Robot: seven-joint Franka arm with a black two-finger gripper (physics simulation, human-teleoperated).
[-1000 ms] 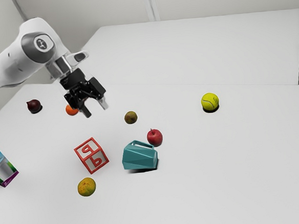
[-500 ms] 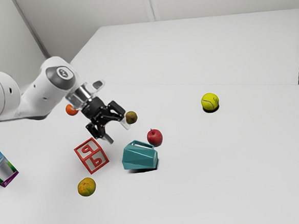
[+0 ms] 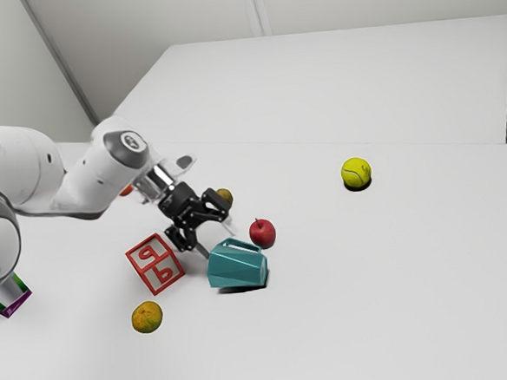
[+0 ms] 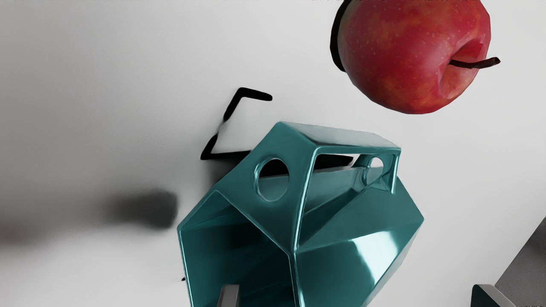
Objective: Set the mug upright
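Near the tipped teal mug, red apple, red-framed letter block, gripper released, fingers apart.

Exterior: from side, farther, downward; wrist: close, downward; shared: mug, apple.

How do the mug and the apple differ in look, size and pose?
The mug is teal and faceted; the apple is red and rounded.
The mug is larger than the apple.
The mug lies on its side; the apple sits stem up.
Both rest on the table.
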